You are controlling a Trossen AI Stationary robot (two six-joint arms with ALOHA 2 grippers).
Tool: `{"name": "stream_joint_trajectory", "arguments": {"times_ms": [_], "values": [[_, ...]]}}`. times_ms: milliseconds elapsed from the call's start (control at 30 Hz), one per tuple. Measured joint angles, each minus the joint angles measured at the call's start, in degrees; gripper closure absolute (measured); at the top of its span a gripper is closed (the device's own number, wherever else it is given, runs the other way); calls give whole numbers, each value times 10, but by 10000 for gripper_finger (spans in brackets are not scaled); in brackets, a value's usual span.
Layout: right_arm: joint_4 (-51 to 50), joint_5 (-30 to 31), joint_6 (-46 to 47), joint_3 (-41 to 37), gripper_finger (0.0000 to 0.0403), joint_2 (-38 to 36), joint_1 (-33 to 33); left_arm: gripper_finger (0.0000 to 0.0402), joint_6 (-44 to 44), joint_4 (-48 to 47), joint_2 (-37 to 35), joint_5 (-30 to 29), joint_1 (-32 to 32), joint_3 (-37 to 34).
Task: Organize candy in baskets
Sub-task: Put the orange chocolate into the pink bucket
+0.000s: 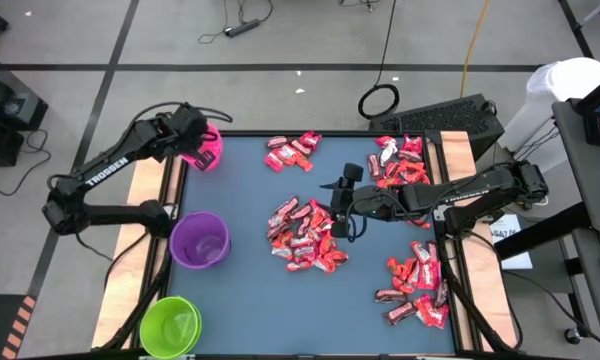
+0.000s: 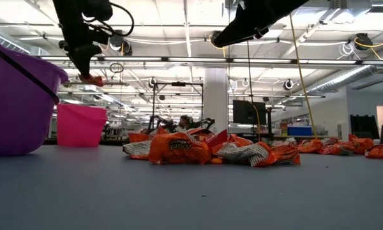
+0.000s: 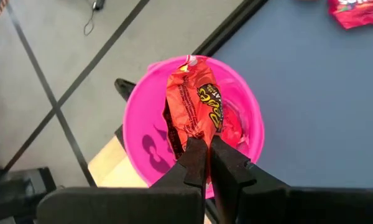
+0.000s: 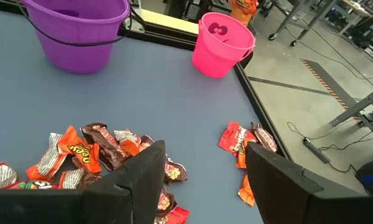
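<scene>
Left wrist view: the left pincer (image 3: 208, 149) is clamped on an orange candy wrapper (image 3: 196, 102) hanging over the pink basket (image 3: 143, 134), seemingly above its rim. The right pincer (image 1: 342, 208) gapes over the central candy pile (image 1: 305, 235) on the tabletop (image 1: 240, 190).

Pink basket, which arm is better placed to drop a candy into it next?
The left. Its tool is shut on an orange wrapped candy directly above the pink basket. The right tool is open and empty over the middle candy pile.
</scene>
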Motion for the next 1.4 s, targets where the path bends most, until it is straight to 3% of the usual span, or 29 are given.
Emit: {"name": "stream_joint_trajectory", "arguments": {"times_ms": [267, 567, 700, 833, 900, 1100, 1400], "values": [[0, 0, 0, 0, 193, 0, 0, 365, 1, 12, 11, 10, 42, -35], [0, 0, 0, 0, 193, 0, 0, 247, 17, 41, 21, 29, 50, -35], [0, 0, 0, 0, 193, 0, 0, 214, 17, 81, 21, 105, 43, -31], [0, 0, 0, 0, 193, 0, 0, 207, 19, 140, 21, 249, 22, -30], [0, 0, 0, 0, 193, 0, 0, 207, 15, 175, 23, 286, 9, -30], [4, 0, 8, 0, 193, 0, 0, 207, -17, 259, 51, 291, -41, -30], [4, 0, 9, 0, 193, 0, 0, 207, -30, 357, 155, 283, -105, -30]]}}
